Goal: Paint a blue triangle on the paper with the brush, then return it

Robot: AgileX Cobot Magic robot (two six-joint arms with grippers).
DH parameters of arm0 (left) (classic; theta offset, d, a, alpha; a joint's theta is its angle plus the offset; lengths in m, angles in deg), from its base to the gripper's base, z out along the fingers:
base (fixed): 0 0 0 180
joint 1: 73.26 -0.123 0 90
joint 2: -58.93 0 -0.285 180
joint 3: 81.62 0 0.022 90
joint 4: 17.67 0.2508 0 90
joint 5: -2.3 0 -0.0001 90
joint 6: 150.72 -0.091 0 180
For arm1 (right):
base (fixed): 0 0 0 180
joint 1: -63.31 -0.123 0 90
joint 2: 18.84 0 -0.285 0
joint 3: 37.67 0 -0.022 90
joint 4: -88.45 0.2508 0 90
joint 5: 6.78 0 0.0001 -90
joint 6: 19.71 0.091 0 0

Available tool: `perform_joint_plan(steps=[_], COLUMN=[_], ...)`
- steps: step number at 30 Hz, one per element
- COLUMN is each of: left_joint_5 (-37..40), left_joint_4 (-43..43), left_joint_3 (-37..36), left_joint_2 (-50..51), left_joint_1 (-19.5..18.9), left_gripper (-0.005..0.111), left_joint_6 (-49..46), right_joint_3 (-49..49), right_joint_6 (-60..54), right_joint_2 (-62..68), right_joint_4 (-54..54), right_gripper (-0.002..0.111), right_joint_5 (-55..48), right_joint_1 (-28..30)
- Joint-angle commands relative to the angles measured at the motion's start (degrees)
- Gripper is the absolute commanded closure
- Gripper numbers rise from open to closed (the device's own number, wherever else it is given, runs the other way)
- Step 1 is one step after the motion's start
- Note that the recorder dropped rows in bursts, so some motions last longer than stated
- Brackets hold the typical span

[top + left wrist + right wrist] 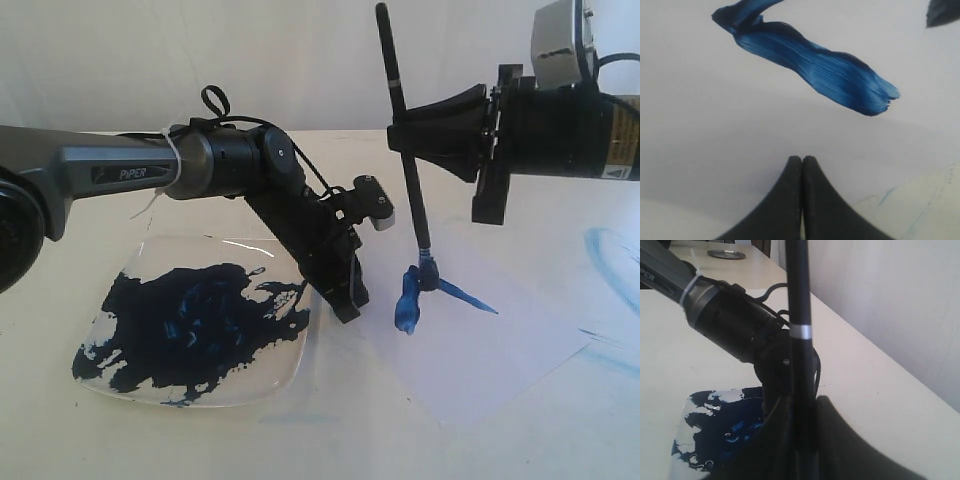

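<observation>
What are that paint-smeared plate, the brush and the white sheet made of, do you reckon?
The plate looks like glossy glass or clear plastic: its bare rim glints and seems see-through. The brush has a smooth black handle, wood or plastic, I cannot tell, with a silver band that looks metal. The paper looks thin and matte, lying flat without shine.
</observation>
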Motion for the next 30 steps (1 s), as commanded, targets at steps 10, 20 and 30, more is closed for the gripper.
perform_joint_plan(steps=[10, 20, 30], left_joint_5=[0.7, 0.7, 0.7], left_joint_4=[-0.7, -0.7, -0.7], left_joint_3=[0.1, 0.1, 0.1], left_joint_2=[0.2, 0.2, 0.2], left_joint_1=[0.2, 0.2, 0.2], left_gripper=[0.107, 0.107, 0.107], left_joint_6=[0.3, 0.3, 0.3], right_joint_3=[5.0, 5.0, 5.0], right_joint_6=[-7.3, -10.2, -9.2], right_joint_2=[-0.1, 0.0, 0.0], right_joint_4=[0.9, 2.9, 3.6], right_gripper=[0.108, 0.108, 0.108], right_joint_5=[0.8, 0.8, 0.8], right_joint_1=[0.0, -4.5, -4.6])
